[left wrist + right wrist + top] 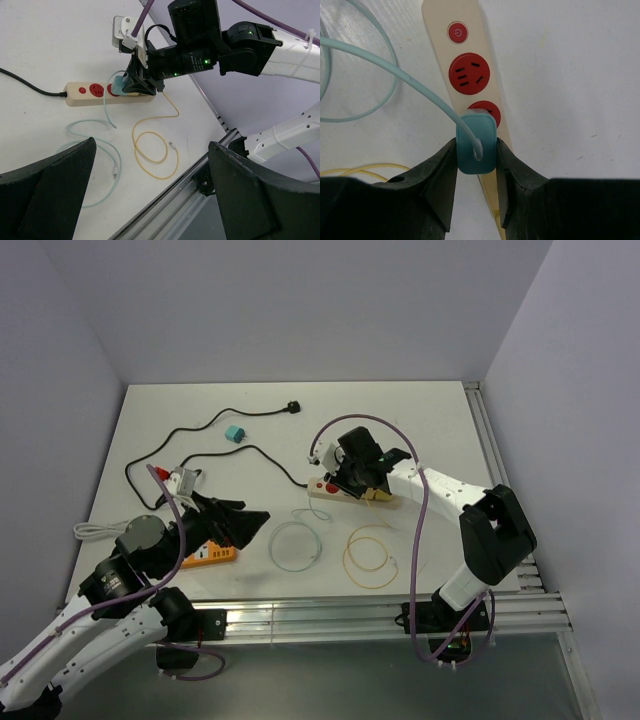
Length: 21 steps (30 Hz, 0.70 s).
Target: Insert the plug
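A beige power strip (pixel 470 55) with red sockets lies mid-table; it also shows in the top view (pixel 328 490) and the left wrist view (pixel 82 95). My right gripper (pixel 476 150) is shut on a teal plug (pixel 476 145) with a pale teal cable (pixel 395 65), holding it right over the strip's second red socket (pixel 485 107). I cannot tell how deep the prongs sit. The right gripper also shows in the top view (pixel 352 478). My left gripper (pixel 245 523) is open and empty at the front left, above an orange object (pixel 212 555).
A yellow cable coil (pixel 370 555) and the pale teal cable's loop (pixel 295 545) lie in front of the strip. A black cord (pixel 200 445) runs across the back left, ending in a black plug (pixel 292 408). A second teal adapter (pixel 235 433) sits beside it. A metal rail (pixel 380 615) lines the front edge.
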Each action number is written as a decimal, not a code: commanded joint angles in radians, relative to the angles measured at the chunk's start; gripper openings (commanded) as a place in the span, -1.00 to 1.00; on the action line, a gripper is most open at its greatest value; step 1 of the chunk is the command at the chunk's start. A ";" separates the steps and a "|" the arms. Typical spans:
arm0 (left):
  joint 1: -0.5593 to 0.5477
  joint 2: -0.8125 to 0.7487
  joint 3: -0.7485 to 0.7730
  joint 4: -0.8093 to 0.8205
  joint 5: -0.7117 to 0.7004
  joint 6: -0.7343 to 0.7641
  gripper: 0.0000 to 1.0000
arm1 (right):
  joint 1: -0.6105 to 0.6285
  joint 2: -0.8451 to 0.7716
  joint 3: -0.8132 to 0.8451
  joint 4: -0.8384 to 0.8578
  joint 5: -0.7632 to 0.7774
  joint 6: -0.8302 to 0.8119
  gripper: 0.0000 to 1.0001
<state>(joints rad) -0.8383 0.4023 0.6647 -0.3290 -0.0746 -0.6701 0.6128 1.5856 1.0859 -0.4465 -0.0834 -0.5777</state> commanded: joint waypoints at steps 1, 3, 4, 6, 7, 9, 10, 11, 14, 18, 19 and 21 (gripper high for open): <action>0.002 0.015 0.006 0.051 0.022 -0.002 0.99 | 0.004 -0.047 -0.004 0.083 -0.044 0.006 -1.00; 0.001 0.013 0.007 0.050 0.022 -0.002 0.99 | 0.005 -0.053 -0.004 0.083 -0.047 0.004 -1.00; 0.002 0.013 0.007 0.051 0.021 -0.002 0.99 | 0.005 -0.056 -0.004 0.083 -0.047 0.006 -1.00; 0.002 0.013 0.006 0.053 0.021 -0.002 0.99 | 0.004 -0.061 -0.004 0.086 -0.055 0.007 -1.00; 0.001 0.015 0.004 0.054 0.022 -0.003 0.99 | 0.004 -0.064 -0.003 0.086 -0.059 0.007 -1.00; 0.001 0.018 0.001 0.057 0.025 -0.003 0.99 | 0.004 -0.064 -0.007 0.089 -0.062 0.006 -1.00; 0.002 0.020 0.004 0.059 0.025 -0.003 0.99 | 0.004 -0.061 -0.001 0.080 -0.059 0.004 -1.00; 0.001 0.021 0.006 0.054 0.025 -0.003 0.99 | 0.002 -0.053 0.002 0.072 -0.052 0.003 -1.00; 0.001 0.014 0.009 0.048 0.022 -0.002 0.99 | -0.007 -0.039 0.003 0.055 -0.042 -0.001 -1.00; 0.001 0.007 0.009 0.041 0.018 0.000 0.99 | -0.013 -0.027 0.005 0.034 -0.042 -0.002 -1.00; 0.002 0.006 0.009 0.039 0.018 0.000 0.99 | -0.013 -0.021 0.009 0.026 -0.041 -0.002 -1.00; 0.001 0.006 0.010 0.039 0.019 0.003 0.99 | -0.012 -0.012 0.014 0.009 -0.041 0.001 -1.00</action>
<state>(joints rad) -0.8383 0.4160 0.6647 -0.3191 -0.0673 -0.6701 0.6060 1.5658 1.0859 -0.4187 -0.1246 -0.5743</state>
